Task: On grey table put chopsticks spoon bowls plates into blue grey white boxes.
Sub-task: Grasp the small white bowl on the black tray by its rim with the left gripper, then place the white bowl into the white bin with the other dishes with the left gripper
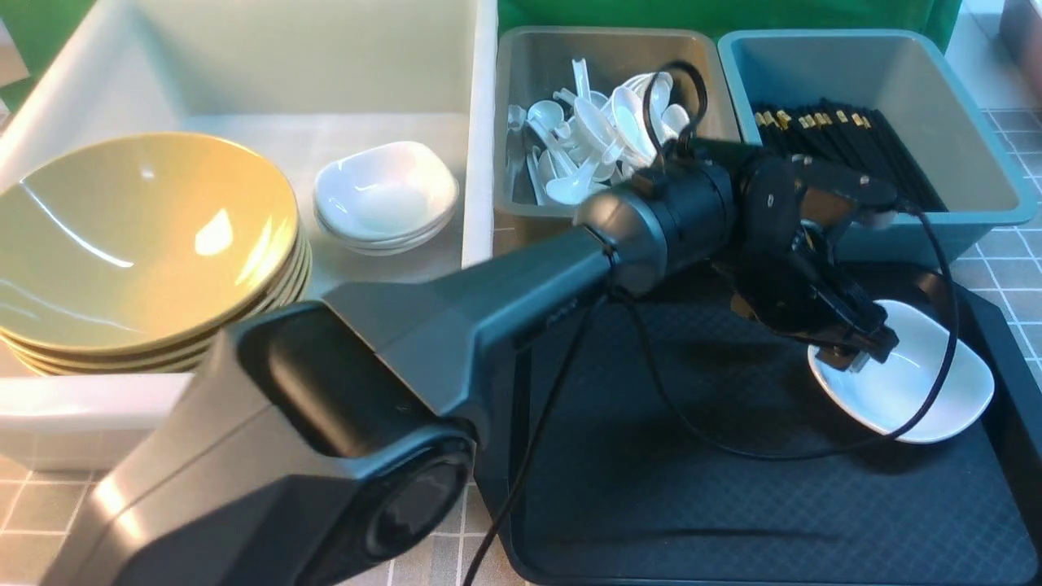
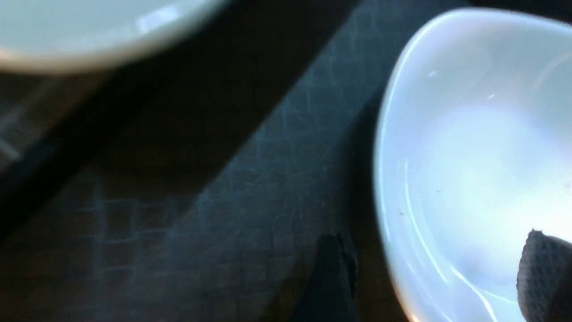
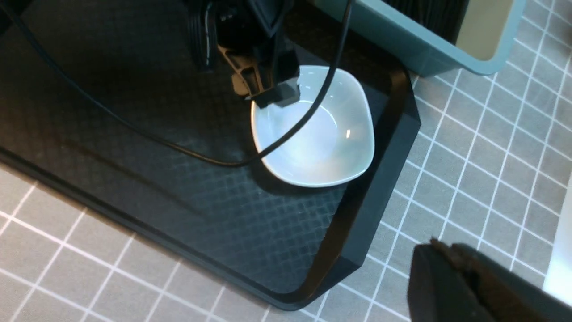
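Note:
A small white plate (image 1: 912, 391) lies on the right side of a black tray (image 1: 692, 456). My left gripper (image 1: 859, 358) is open and straddles the plate's far-left rim. In the left wrist view one finger (image 2: 545, 277) is inside the plate (image 2: 473, 134) and the other finger (image 2: 335, 277) is outside it over the tray. My right gripper (image 3: 442, 250) is shut and empty, above the grey table (image 3: 491, 156) beside the tray's corner. Its view shows the plate (image 3: 321, 143) and the left gripper (image 3: 275, 96).
The white box (image 1: 326, 57) holds stacked yellow bowls (image 1: 138, 244) and stacked white plates (image 1: 387, 191). The grey box (image 1: 602, 49) holds several spoons (image 1: 594, 138). The blue box (image 1: 814, 65) holds black chopsticks (image 1: 847, 138). My left arm's cable loops over the tray.

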